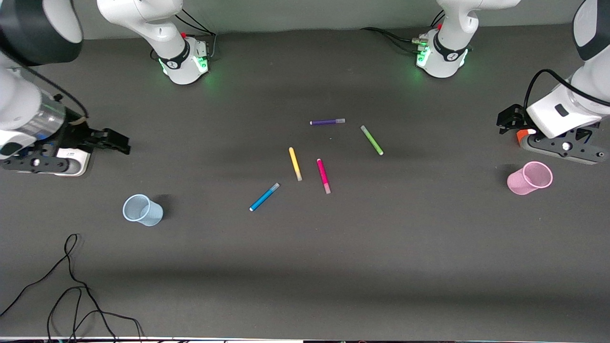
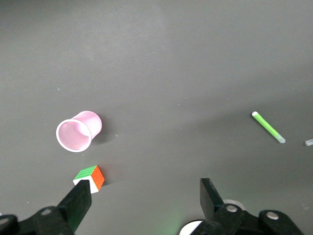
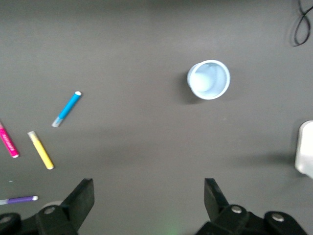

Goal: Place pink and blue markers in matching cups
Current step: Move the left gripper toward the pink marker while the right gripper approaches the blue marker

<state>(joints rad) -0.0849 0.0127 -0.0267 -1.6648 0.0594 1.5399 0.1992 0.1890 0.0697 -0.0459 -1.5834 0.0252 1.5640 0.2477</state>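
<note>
Table: dark mat; I see five markers scattered mid-table, one cup toward each arm's end.
Right gripper: I hold it over the right arm's end of the table, fingers spread wide, nothing between them.
Left gripper: I hold it over the left arm's end, near the pink cup; fingers spread, empty.
Pink cup: upright, empty, beside a small colour cube.
Blue cup: upright, empty, nearer the front camera than the right gripper.
Blue marker: flat on the table, the marker closest to the blue cup.
Pink marker: flat, just beside the yellow marker.
Distractors: purple marker, green marker.
Risk: I judge the yellow marker close enough to the pink one to be nudged or pinched along; light cups may tip if a marker strikes the rim.
</note>
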